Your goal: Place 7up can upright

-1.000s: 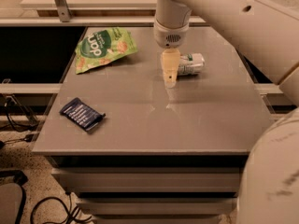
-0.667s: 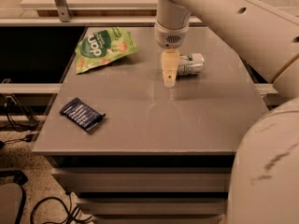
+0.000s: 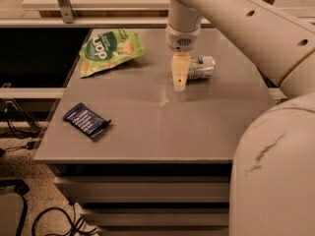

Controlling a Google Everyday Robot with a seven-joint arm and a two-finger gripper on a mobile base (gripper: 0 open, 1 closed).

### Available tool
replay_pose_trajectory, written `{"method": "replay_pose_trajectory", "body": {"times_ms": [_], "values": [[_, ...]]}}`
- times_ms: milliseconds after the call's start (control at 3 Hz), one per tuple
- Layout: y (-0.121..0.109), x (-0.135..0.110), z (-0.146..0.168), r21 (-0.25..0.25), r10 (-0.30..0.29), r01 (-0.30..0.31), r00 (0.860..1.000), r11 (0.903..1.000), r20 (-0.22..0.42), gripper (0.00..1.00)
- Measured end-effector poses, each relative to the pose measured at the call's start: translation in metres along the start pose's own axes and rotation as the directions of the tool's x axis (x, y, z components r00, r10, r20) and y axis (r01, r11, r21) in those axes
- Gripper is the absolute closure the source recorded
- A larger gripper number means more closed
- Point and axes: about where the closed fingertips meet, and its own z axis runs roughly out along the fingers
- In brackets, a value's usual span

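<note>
**Single camera view of the work surface.** A flat grey rectangular table top is filling the middle of the scene. The small silver-white aluminium 7up can with green markings is lying on its side on the far right part of this surface, with its long axis running left to right. The cream-coloured two-finger gripper is hanging from the wrist of the pale jointed robot arm, which is reaching in from the upper right. The gripper is pointing straight down at the table, and its tip is sitting just left of the can and slightly nearer. Whether it is touching the can cannot be told. How far the gripper is open, and whether it has hold of anything, cannot be told from this angle.

A green crinkled snack bag with white lettering is lying flat at the far left corner, well apart from the can. A flat dark blue packet is resting near the left edge, towards the near side. The robot's rounded pale body is covering the near right corner.
</note>
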Motion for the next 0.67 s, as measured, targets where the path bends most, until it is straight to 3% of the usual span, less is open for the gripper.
{"method": "replay_pose_trajectory", "body": {"times_ms": [667], "values": [[-0.0034, 0.0102, 0.0032, -0.017, -0.025, 0.026, 1.0, 0.9995, 0.015, 0.0]]}}
